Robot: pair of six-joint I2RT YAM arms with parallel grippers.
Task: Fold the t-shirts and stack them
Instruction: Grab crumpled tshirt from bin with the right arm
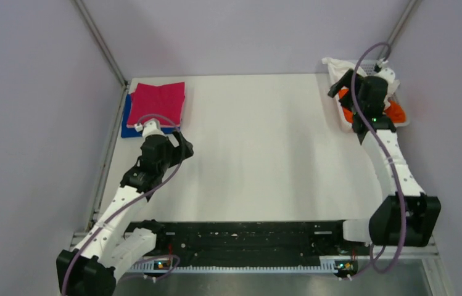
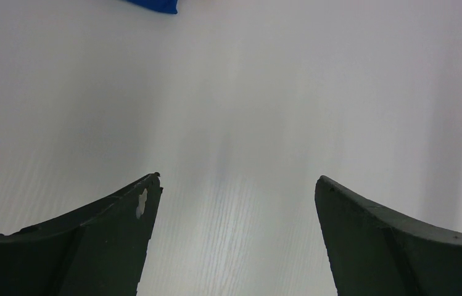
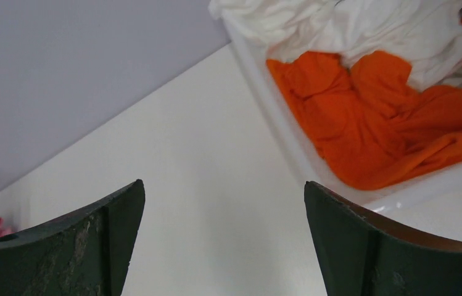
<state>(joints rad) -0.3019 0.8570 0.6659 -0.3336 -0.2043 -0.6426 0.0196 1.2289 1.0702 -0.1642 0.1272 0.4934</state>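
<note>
Soft matt cloth of orange t-shirt point(image 3: 370, 135), smooth glossy plastic basket point(image 3: 290, 148), smooth matt tabletop point(image 1: 265, 154)

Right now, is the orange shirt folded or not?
Not folded. The orange shirt lies bunched in loose wrinkles inside the basket, beside a crumpled white shirt.

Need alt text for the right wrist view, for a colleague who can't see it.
A crumpled orange cloth t-shirt and a crumpled white cloth t-shirt lie in a white plastic basket at upper right. The right gripper is open and empty above the white table beside the basket.
</note>
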